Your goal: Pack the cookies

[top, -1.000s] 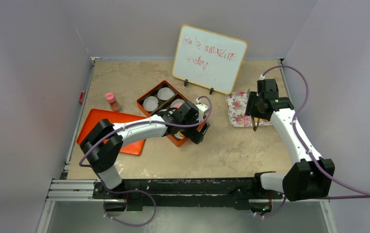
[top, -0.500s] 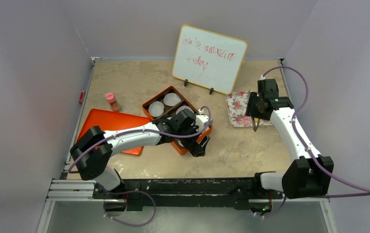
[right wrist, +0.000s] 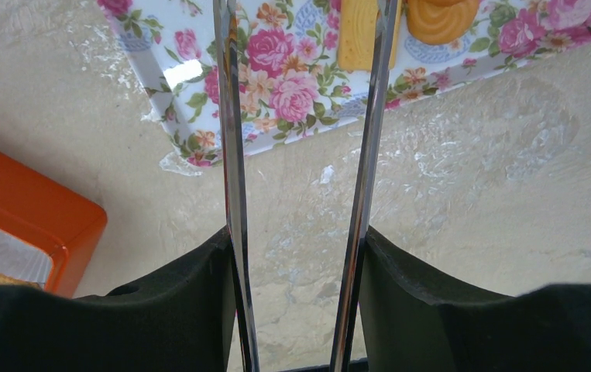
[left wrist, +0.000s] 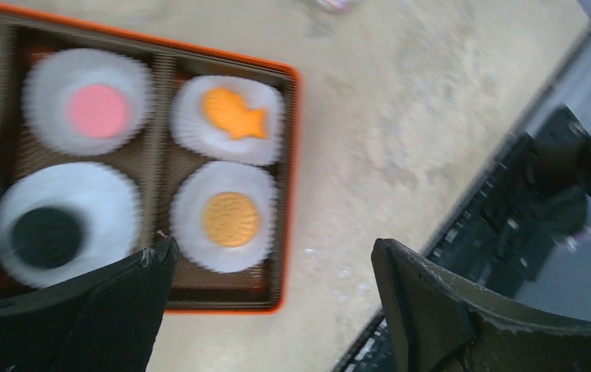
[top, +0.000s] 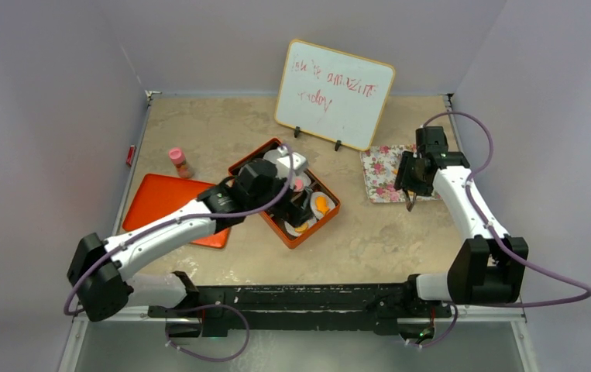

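An orange box (left wrist: 288,155) holds white paper cups with cookies in them: a pink one (left wrist: 97,111), an orange fish-shaped one (left wrist: 234,116), a black one (left wrist: 46,236) and a round orange one (left wrist: 231,219). My left gripper (left wrist: 273,252) hovers open over the box's near corner with nothing in it; from above it (top: 300,203) sits over the box (top: 315,229). My right gripper (right wrist: 300,240) holds metal tongs (right wrist: 230,155), whose blades point at a floral tray (right wrist: 276,77) with an orange cookie (right wrist: 439,15) on it. From above, the right gripper (top: 409,184) is over the tray's near edge (top: 381,167).
A whiteboard (top: 335,93) stands at the back. An orange lid (top: 160,203) lies left of the box, and a small pink bottle (top: 179,161) stands behind it. The box's corner (right wrist: 29,209) shows at the left of the right wrist view.
My left arm has risen above the box; the box was nudged right just before. The right arm with the tongs shifted slightly.
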